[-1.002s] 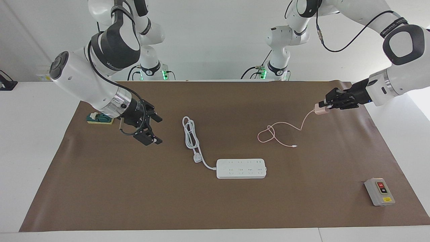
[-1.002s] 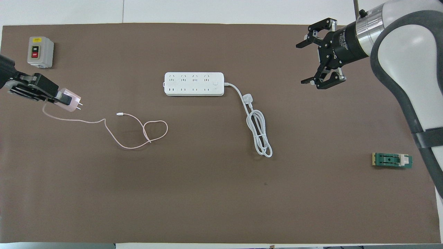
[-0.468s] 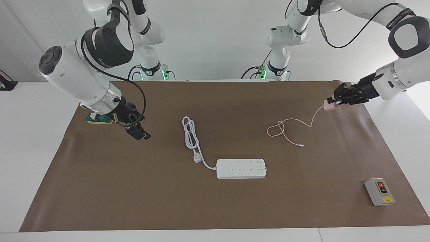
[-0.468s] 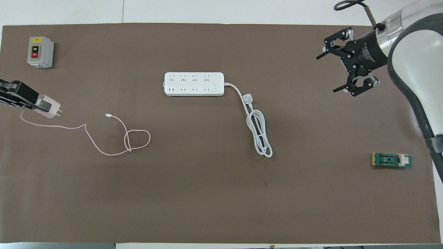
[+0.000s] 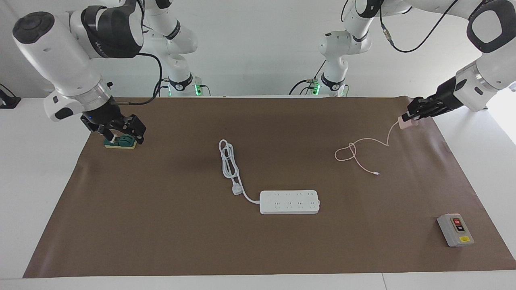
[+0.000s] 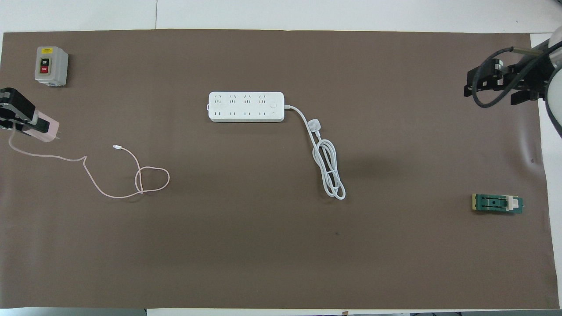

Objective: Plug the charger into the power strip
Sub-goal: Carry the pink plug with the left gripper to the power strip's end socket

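Pink charger (image 5: 405, 123) in left gripper (image 5: 412, 117)

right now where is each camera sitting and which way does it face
Facing view: high across the table, looking at the robots; both arms show whole, left gripper holding the charger, right gripper raised and open.
Overhead view: above the robots' end, looking steeply down; only the two wrists show at the edges.
Shared: power strip, charger, grey switch box.

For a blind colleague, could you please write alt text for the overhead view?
The left gripper holds the pink charger raised at the mat's edge, its cable trailing down; the white power strip lies mid-mat, unplugged. The right gripper hangs open, empty.
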You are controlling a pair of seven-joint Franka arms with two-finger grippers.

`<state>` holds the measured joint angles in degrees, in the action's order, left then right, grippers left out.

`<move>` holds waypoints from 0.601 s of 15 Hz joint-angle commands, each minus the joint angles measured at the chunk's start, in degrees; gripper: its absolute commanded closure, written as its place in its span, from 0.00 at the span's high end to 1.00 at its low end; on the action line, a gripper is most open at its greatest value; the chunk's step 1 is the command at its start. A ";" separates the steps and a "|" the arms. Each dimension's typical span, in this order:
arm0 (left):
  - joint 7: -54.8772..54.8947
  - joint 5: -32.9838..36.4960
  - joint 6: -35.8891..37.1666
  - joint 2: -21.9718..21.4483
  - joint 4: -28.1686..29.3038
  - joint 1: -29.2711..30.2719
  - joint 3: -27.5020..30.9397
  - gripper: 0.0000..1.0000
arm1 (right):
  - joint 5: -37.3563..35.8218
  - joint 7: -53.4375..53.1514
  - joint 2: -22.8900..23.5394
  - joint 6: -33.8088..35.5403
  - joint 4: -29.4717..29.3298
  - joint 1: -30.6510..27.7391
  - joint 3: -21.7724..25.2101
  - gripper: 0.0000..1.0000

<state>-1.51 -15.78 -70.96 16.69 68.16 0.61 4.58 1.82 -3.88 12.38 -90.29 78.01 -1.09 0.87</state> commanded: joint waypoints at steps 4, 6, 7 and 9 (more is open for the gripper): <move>-27.55 1.72 -9.01 2.90 -0.93 -5.61 0.17 0.00 | -2.09 8.96 -11.84 -0.06 11.44 -2.33 -0.95 1.00; -30.20 5.29 -11.47 3.96 -0.93 -10.35 0.52 0.00 | -2.09 9.59 -15.09 -0.06 15.48 -2.77 -1.04 1.00; -36.22 7.67 -12.79 4.84 -0.93 -12.20 0.52 0.00 | -2.00 9.51 -15.98 -0.06 16.98 -3.04 -1.04 1.00; -49.40 8.22 -15.86 7.12 -0.93 -15.01 0.43 0.00 | -2.00 9.59 -16.34 -0.14 17.70 -3.04 -0.96 1.00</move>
<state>-40.52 -9.65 -84.18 21.40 68.23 -11.35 4.32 0.59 4.23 -1.71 -89.48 91.78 -2.87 0.80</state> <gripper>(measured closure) 0.692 0.000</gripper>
